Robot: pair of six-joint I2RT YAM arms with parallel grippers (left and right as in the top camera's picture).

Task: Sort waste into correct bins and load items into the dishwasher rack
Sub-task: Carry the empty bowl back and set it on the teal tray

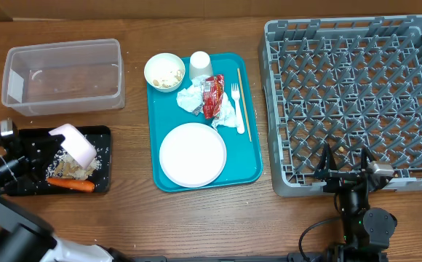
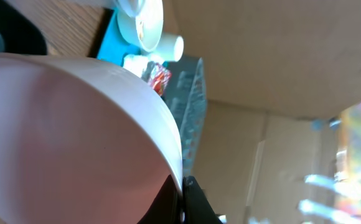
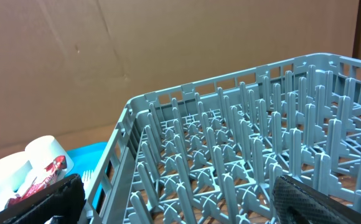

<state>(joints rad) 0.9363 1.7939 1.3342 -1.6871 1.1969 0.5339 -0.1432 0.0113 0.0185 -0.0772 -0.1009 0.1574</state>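
My left gripper [image 1: 54, 143] is shut on the rim of a small pale pink bowl [image 1: 76, 143], which is tipped over the black tray [image 1: 103, 134]; this bowl [image 2: 75, 124] fills the left wrist view. Rice scraps [image 1: 69, 169] and a carrot [image 1: 71, 185] lie in that tray. A second bowl [image 1: 164, 71], cup [image 1: 200, 65], napkins [image 1: 189, 97], red wrapper [image 1: 211, 96], fork [image 1: 237, 109], stick [image 1: 244, 105] and plate [image 1: 193, 154] sit on the teal tray [image 1: 255, 171]. My right gripper [image 1: 345, 166] is open and holds nothing, over the front edge of the grey rack [image 1: 356, 94].
A clear tub [image 1: 62, 76] stands at the back left, with nothing in it. In the right wrist view the rack's pegs [image 3: 243, 143] stand between my spread fingers [image 3: 43, 199], and the cup [image 3: 46, 152] shows to the left.
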